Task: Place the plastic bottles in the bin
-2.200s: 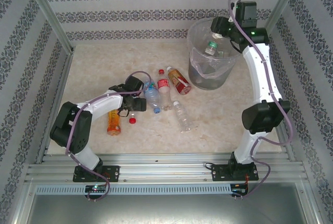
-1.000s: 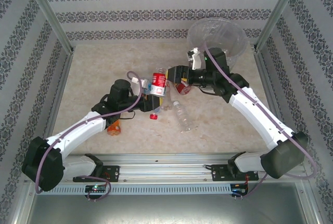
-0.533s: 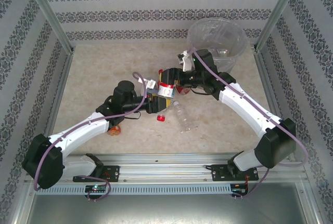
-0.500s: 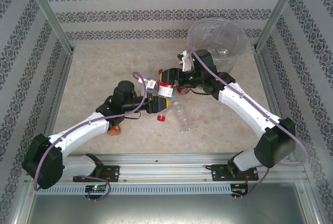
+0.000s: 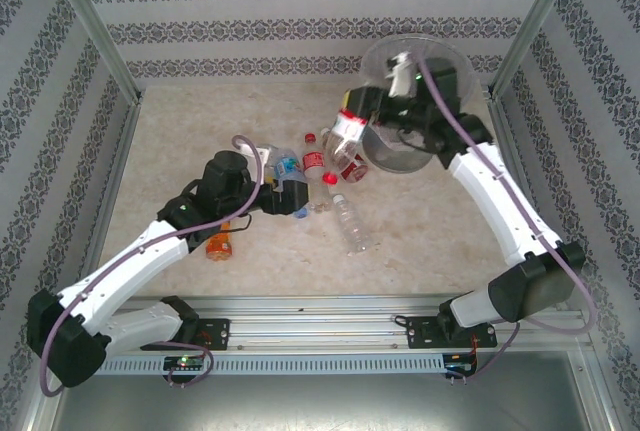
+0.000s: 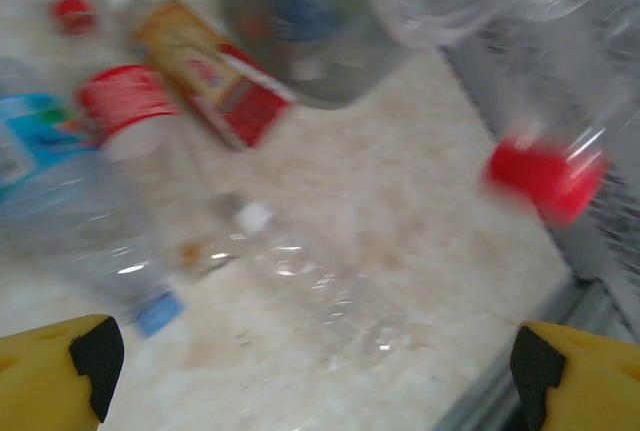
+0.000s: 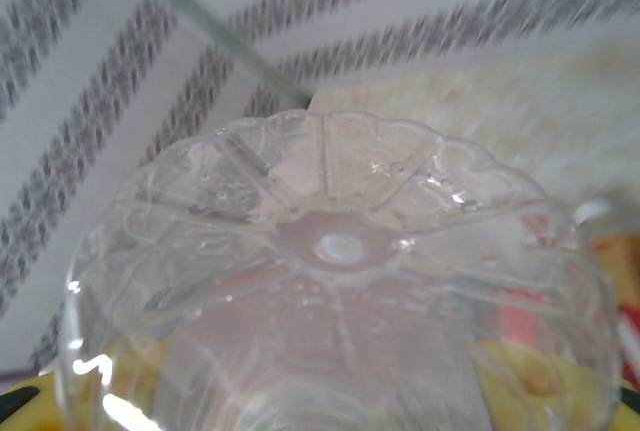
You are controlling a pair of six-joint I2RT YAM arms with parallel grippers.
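Bin (image 5: pixel 405 156) stands at the far R corner of the desk (image 5: pixel 190 131). It's clear-grey w/ a liner over the rim. On top cam the R arm covers most of its mouth, so I can't count what's inside. Thru its wall on L wrist cam I get a blurred blue patch and some darker shapes, too soft to say which bottles.

R gripper (image 5: pixel 352 123) is clamped on 1 clear bottle (image 7: pixel 330 251), held at the bin's L side. Its petal-shaped base faces R wrist cam w/ yellow pads (image 7: pixel 555 381) either side, and its red cap (image 6: pixel 545 179) points down. White-and-red label on top cam.

L gripper (image 6: pixel 320 366) is spread wide w/ nothing in it, raised over the desk by the pile.

5 bottles lie on the desk, all on their sides:
- blue-label bottle (image 6: pixel 50 141), clear
- red-label bottle (image 6: pixel 125 101), just beside the blue one
- amber bottle (image 6: pixel 215 71), red/yellow label, white cap, nearest the bin
- plain bottle (image 6: pixel 310 281), white cap, no label I can see
- orange bottle (image 5: pixel 218 243), partly under the L arm

The red lid (image 6: pixel 72 13) near the amber bottle's cap is on the red-label bottle.
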